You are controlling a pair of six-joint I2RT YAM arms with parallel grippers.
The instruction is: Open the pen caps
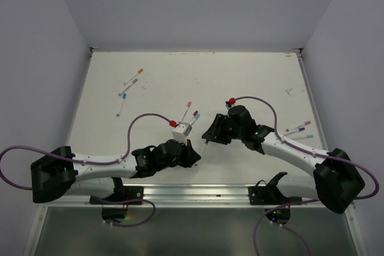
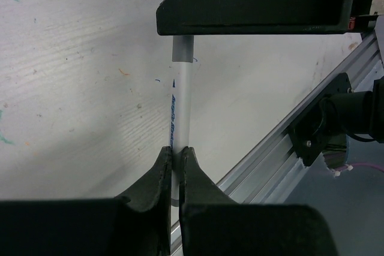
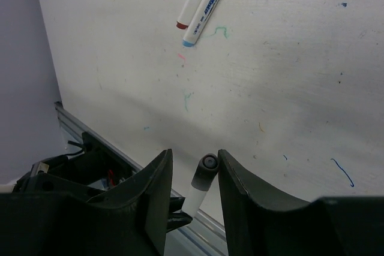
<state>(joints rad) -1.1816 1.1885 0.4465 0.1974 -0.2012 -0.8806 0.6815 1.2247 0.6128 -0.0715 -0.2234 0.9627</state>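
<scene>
The left gripper (image 2: 176, 155) is clamped on a pen (image 2: 185, 100) by its white barrel, just above the near middle of the surface (image 1: 240, 82). The right gripper (image 3: 193, 159) stands parted around the grey cap (image 3: 207, 165) of that pen, not yet pinching it.

Left hand (image 2: 176, 154) tight, right hand (image 3: 193, 163) agape.

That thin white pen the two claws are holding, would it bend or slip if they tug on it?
Probably stiff: the pen runs dead straight out of the shut left gripper. Being smooth and round, it might slide through the narrow fingers under a tug. It looks slim and light; laid down, it would likely roll.
</scene>
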